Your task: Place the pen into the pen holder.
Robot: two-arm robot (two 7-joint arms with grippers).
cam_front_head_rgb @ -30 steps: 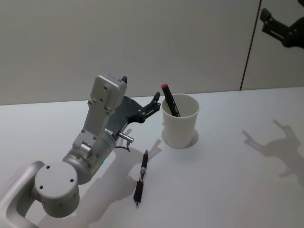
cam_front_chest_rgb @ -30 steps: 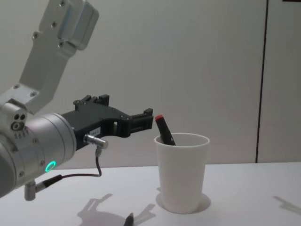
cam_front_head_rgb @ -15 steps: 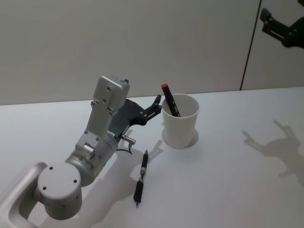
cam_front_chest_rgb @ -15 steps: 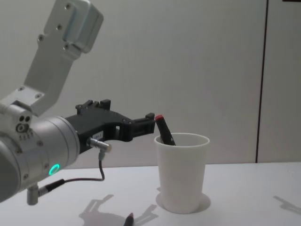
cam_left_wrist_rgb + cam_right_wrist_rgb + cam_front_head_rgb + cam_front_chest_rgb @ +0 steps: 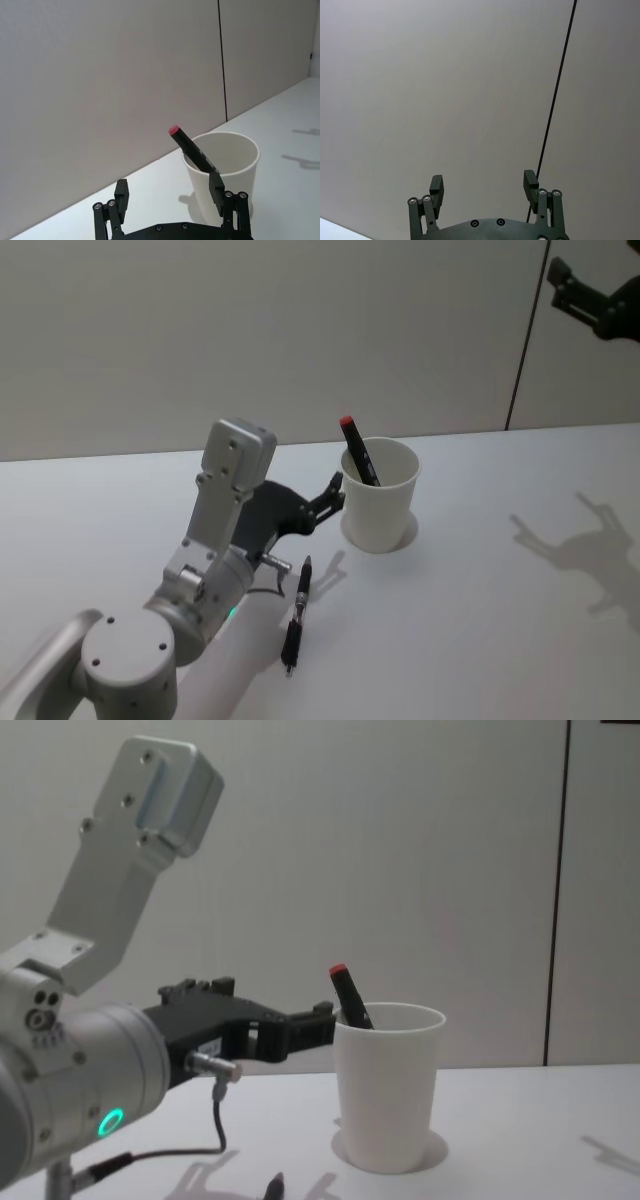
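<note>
A black pen (image 5: 297, 614) lies on the white table, in front of the white paper cup that serves as pen holder (image 5: 380, 498); its tip shows in the chest view (image 5: 272, 1185). A black marker with a red cap (image 5: 356, 451) leans inside the cup (image 5: 388, 1088). My left gripper (image 5: 337, 495) hangs open just left of the cup, above the table and beyond the pen's far end. In the left wrist view its fingers (image 5: 216, 186) are spread with nothing between them, the cup (image 5: 226, 172) just ahead. My right gripper (image 5: 595, 302) is raised high at the far right, open (image 5: 483, 186).
The white table (image 5: 500, 620) runs up to a plain grey wall with a dark vertical seam (image 5: 527, 335). The left arm's large silver body (image 5: 215, 540) takes up the near left of the table.
The left gripper has dropped from about the marker's cap height to beside the cup's wall, and the arm has shifted slightly forward. Pen, cup and right arm have not moved.
</note>
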